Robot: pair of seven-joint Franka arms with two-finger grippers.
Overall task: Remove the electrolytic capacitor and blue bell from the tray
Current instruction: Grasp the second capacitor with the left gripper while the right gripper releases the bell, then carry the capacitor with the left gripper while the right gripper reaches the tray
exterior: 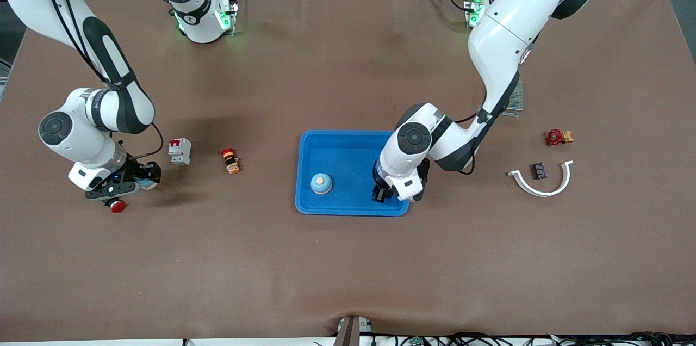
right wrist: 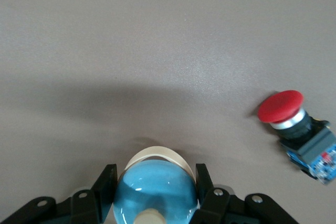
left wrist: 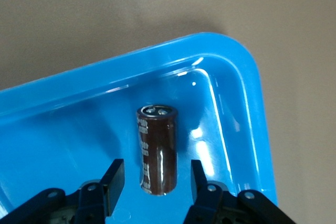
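You're straddling electrolytic capacitor (left wrist: 157, 150) with left hand (left wrist: 155, 182), fingers not yet clamping; capacitor remaining in tray (left wrist: 252, 108). Right hand (right wrist: 155, 195) gripping blue bell (right wrist: 155, 187) over tabletop (right wrist: 157, 35), outside tray; second bell (exterior: 321, 183) sitting in tray.

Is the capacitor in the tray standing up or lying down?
Lying down: the capacitor rests on its side on the tray floor, between the left gripper's fingers.
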